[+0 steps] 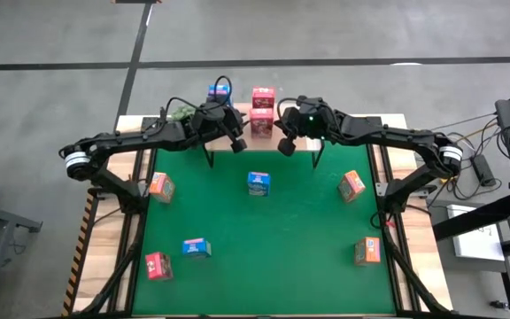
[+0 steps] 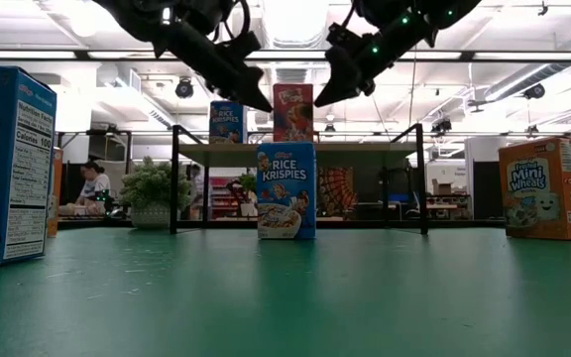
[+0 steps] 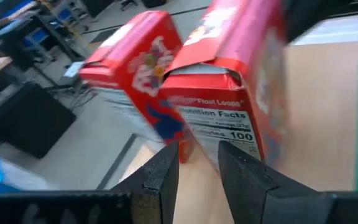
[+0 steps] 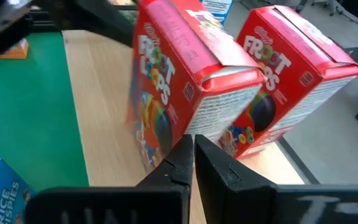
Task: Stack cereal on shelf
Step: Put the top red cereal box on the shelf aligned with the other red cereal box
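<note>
A green mat (image 1: pixel 273 239) covers the table, with pale wood showing at its edges and grey floor all round. Across the table, the low view looks into a bright workshop with ceiling lights, a leafy plant (image 2: pixel 152 186) and a person (image 2: pixel 92 183) seated far back.

The shelf (image 1: pixel 343 128) runs along the far edge of the mat. Three cereal boxes stand on it: two red Froot Loops boxes (image 1: pixel 262 111) side by side and one blue Rice Krispies box (image 1: pixel 219 91) close by. Six more boxes stand on the mat: two blue (image 1: pixel 258 183) (image 1: pixel 197 248), three orange (image 1: pixel 160 186) (image 1: pixel 351 185) (image 1: pixel 367 252) and one red (image 1: pixel 158 266), well apart from each other.

Both arms reach over the shelf near the red pair. The left gripper (image 1: pixel 235 144) has its fingers (image 3: pixel 163 174) a little apart, holding nothing. The right gripper (image 1: pixel 285 146) has its fingers (image 4: pixel 173 168) pressed together, also empty, just to the right of the nearer red box
</note>
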{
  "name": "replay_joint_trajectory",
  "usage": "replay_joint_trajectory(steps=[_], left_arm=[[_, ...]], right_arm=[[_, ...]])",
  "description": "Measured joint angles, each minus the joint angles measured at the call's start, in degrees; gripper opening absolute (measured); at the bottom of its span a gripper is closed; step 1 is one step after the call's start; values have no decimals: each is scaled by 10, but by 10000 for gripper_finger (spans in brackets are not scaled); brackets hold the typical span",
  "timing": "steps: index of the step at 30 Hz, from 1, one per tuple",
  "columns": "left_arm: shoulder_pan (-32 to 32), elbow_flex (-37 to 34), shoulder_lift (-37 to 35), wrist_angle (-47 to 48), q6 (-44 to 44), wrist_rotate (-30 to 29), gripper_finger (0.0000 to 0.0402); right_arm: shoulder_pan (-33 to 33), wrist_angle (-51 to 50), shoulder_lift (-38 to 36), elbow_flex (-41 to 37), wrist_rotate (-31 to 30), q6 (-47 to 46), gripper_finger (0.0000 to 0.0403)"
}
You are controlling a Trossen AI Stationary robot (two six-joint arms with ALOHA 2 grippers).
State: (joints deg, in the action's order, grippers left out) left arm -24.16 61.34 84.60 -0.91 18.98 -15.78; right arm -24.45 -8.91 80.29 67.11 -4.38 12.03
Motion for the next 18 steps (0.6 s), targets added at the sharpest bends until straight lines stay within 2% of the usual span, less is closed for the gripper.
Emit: replay_joint_trajectory(steps=[8,14,16,18], left_arm=[[1,0,-1,14,-7,-15,96],[9,0,-9,83,-34,-13,96],[12,0,-9,106,-35,9,96],[12,0,-7,110,-34,67,96]], right_arm=[[0,-23,-1,0,-1,-10,9],[0,-77,-1,-1,-1,-30,9],[4,-84,0,-4,0,-31,9],[9,-82,3,-10,3,-32,9]])
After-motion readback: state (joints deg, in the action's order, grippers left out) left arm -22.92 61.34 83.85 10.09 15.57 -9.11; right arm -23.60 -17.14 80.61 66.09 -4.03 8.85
